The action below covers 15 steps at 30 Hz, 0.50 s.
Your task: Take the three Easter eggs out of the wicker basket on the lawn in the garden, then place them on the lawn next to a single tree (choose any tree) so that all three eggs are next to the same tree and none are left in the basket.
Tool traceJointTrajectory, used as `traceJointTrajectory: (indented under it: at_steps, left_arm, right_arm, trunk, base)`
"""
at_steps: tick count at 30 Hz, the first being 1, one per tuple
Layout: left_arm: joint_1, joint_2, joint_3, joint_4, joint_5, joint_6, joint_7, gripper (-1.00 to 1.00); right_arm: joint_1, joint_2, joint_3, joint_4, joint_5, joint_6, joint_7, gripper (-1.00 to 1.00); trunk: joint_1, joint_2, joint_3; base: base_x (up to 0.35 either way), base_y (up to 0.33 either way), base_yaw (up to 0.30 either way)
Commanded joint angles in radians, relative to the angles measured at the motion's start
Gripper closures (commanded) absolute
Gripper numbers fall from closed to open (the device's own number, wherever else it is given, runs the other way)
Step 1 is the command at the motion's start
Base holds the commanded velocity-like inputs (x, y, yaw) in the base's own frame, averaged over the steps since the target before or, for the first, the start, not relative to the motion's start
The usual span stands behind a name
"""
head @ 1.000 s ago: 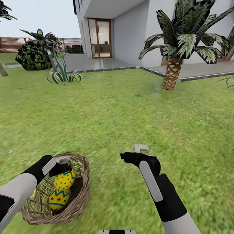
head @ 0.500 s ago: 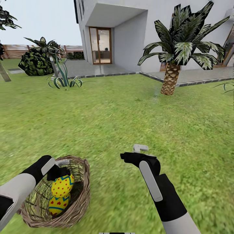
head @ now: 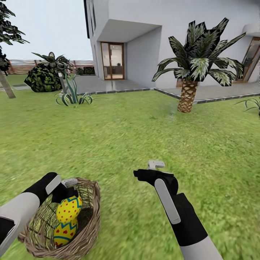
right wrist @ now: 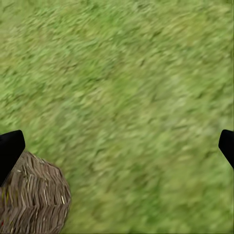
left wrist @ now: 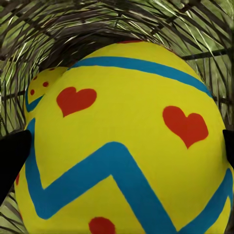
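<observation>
The left pincer [head: 66, 187] is pinching the upper Easter egg [head: 69, 208] inside the wicker basket [head: 88, 231] at near left on the lawn [head: 126, 133], seemingly to lift it out, while the right pincer [head: 150, 169] is hanging spread and empty beside it.

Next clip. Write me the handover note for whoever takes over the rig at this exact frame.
Left claw: inside the wicker basket, fingers either side of the upper Easter egg; firm grip not confirmed.
Right claw: open, empty, above the lawn.
Second egg lies lower in the basket; a third can't be confirmed.
Done: no egg out yet.
Left: lift all eggs out and set them by one tree.
</observation>
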Motion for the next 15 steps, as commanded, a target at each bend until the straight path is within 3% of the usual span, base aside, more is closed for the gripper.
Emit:
traceJointTrajectory:
  at_steps: [1,15]
  left_arm:
    - [0.0,0.001,-0.006,-0.002,0.011,0.003,0.009,1.0]
    - [0.0,0.003,-0.006,-0.004,0.009,0.003,0.009,1.0]
  right_arm:
    - [-0.001,0.0,0.001,-0.001,-0.01,0.002,-0.011,-1.0]
    - [-0.001,0.0,0.001,-0.001,-0.01,0.002,-0.011,-1.0]
  trunk:
    - [-0.001,0.0,0.003]
    - [-0.007,0.003,0.057]
  base:
    - [0.0,0.0,0.0]
    - [0.0,0.0,0.0]
